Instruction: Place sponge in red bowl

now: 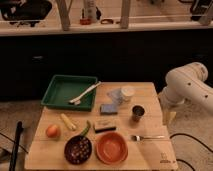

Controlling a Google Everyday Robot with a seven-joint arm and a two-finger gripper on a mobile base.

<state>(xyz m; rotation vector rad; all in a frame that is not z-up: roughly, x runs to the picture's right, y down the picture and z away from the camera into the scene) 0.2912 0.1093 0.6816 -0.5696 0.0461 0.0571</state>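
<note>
The red bowl sits at the near edge of the desk, mouth up and ready to receive. Just behind it lies what I take for the sponge, flat and untouched. The pincer hangs off the right edge, probably parked clear; whether it is open I cannot tell.

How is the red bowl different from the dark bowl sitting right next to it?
The red bowl is orange-red and empty; the dark bowl is brown-black and holds small speckled pieces. The red bowl sits nearer the fork, the dark bowl nearer the orange fruit. Both are round, similar in size, upright at the table's front edge. The hand hangs beside the table's right edge, away from both.
</note>
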